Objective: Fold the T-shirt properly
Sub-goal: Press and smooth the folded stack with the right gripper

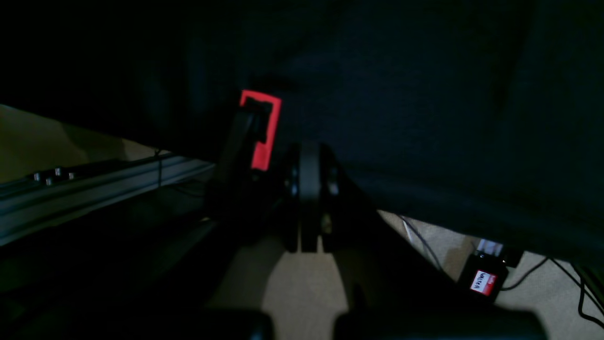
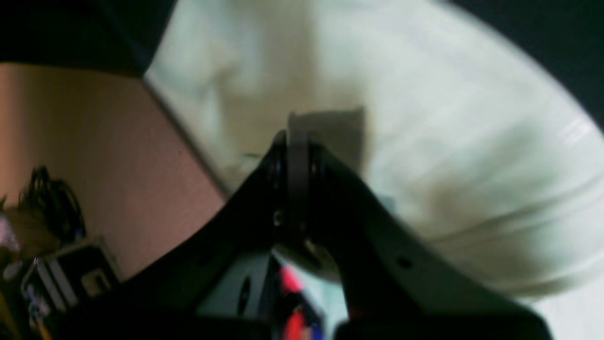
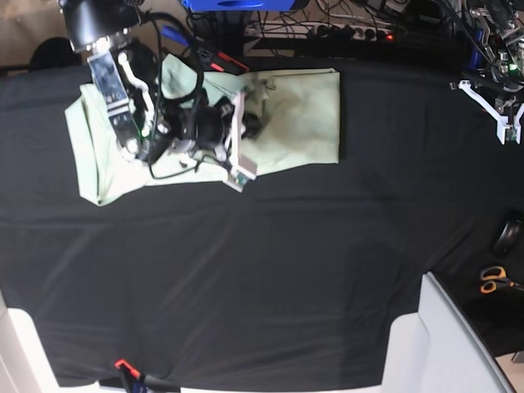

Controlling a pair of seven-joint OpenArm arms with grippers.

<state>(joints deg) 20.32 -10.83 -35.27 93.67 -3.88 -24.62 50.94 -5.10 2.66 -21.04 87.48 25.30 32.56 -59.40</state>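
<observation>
A black tablecloth [image 3: 270, 270] covers nearly the whole table, and the T-shirt [image 3: 299, 123] lies on it up toward eleven o'clock, near the far edge. The shirt is pale mint green, partly folded, with a smooth rectangular panel on one side and a rumpled, bunched part under the arm on the other. From the right wrist camera the cloth fills much of the frame, blurred, with soft creases running across it.

The right gripper [image 2: 302, 130] sits over the middle of the shirt with its jaws pressed together; the cloth lies right at the tips, but I cannot tell whether any is pinched. The left gripper [image 1: 309, 156] is off at two o'clock, jaws together, nothing between them.

Small orange-handled scissors [image 3: 494, 280] lie at three o'clock.
</observation>
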